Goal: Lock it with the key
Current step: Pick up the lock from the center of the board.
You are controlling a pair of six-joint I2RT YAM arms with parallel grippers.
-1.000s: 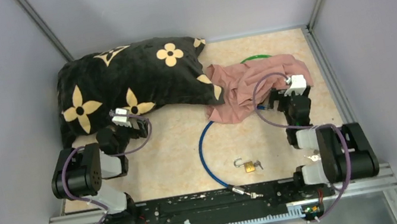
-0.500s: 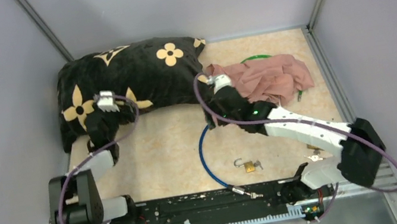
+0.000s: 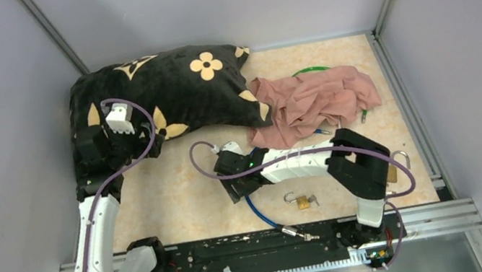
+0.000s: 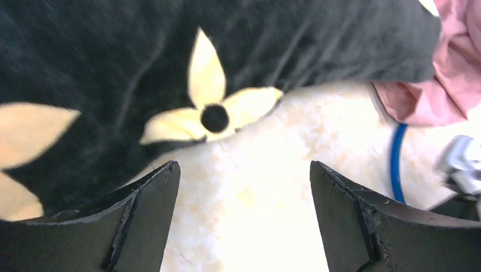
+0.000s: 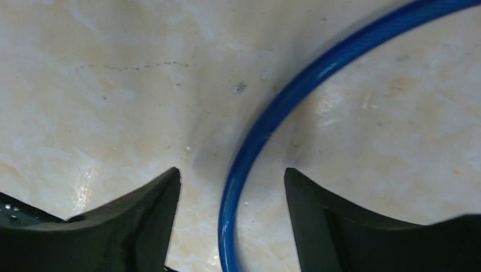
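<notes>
Nearest the arm bases, the metal-tipped end of the blue plastic-coated cable (image 3: 296, 232) lies past the near edge of the beige mottled bench (image 3: 182, 196), over the black rail. Its loop curves away toward the middle. Just beyond that tip lies the small brass padlock (image 3: 303, 203) with its shackle swung open, so it is free to be hooked and closed. The small silver key (image 3: 314, 201) sits right beside the body; whether it is in the keyhole is too small to tell. What looks like a second brass padlock (image 3: 397, 168) shows at the right arm's elbow, partly hidden.

The right pincer (image 5: 231, 187) is low over the bench with its jaws spread wide, empty, straddling the blue cable. That placement suggests it is lining up to take the cable, probably so the padlock can go around it. The padlock and key lie near it, toward the arm bases, and untouched.

Farther back, the left pincer (image 4: 243, 170) hangs at the near edge of the black plush pillow with cream flower shapes (image 3: 165, 93), jaws likewise wide and holding nothing. It is moving, but clear of the work. Beside the pillow sits the crumpled pink cloth (image 3: 313, 99), covering the cable's far part, with a green ring (image 3: 312, 70) showing behind it.
</notes>
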